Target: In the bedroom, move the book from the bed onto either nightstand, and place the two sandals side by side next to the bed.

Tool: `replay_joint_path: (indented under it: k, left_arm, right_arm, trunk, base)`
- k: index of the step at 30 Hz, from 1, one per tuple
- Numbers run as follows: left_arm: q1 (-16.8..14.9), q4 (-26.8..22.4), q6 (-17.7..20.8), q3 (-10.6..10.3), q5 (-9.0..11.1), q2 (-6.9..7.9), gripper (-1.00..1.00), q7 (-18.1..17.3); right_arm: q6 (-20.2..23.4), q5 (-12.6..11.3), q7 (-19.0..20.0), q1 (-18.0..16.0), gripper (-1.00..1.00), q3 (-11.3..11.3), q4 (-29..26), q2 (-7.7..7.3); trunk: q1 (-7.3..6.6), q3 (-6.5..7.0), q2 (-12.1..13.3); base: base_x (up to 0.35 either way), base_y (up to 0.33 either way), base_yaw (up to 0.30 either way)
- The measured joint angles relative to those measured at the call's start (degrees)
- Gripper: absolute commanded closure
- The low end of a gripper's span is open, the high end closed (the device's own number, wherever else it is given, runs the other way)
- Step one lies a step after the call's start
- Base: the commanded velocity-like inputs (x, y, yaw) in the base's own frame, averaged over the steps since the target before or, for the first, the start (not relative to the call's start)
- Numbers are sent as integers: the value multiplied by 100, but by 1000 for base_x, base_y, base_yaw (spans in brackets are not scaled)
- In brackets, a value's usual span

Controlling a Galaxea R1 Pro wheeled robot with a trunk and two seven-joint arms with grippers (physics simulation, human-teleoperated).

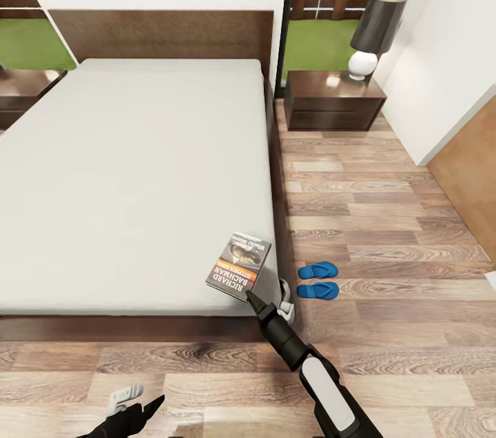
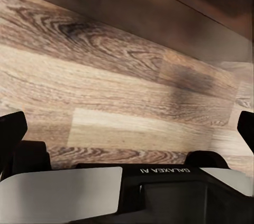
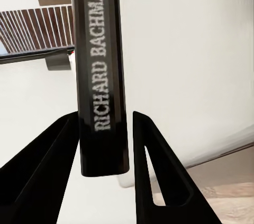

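Right hand: the black two-fingered right hand (image 1: 249, 295) is reaching to the near right corner of the bed, its two fingers (image 3: 151, 182) standing on either side of the book's spine, closed down to about the spine's thickness and gripping it.
Book: the small thin paperback book (image 1: 239, 265), with a dark cover, an orange band, white "Richard Bachman" lettering and a greyish picture, is tilting up off the mattress at that corner; in the right wrist view its dark spine (image 3: 101, 76) is running upright between the fingers.
Left hand: the black and white left hand (image 1: 147, 409) is hanging low over the wood-plank floor (image 1: 386, 217) in front of the bed, its fingers (image 2: 10, 134) spread wide apart with nothing between them.
Bed: the large low bed (image 1: 131, 169), with a dark brown wooden frame and headboard and a plain pale grey-white mattress, is lying ahead of the robot.
Sandals: the two bright blue flip-flop sandals (image 1: 317, 280) are lying side by side on the floor just beside the bed's right edge, near the book.
Nightstand: the small square dark brown wooden nightstand (image 1: 334, 102) is standing beside the headboard on the right, carrying a lamp with a white base and dark shade (image 1: 373, 35).
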Motion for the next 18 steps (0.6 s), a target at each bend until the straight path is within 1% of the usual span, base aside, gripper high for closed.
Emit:
replay_joint_path:
  k: [18]
  left_arm:
    - [0, 0, 0, 1, 5, 0, -100, 6]
  right_arm:
    - [0, 0, 0, 0, 100, 0, 3, 0]
  trunk:
    - [-395, 323, 722]
  base:
    - [0, 0, 0]
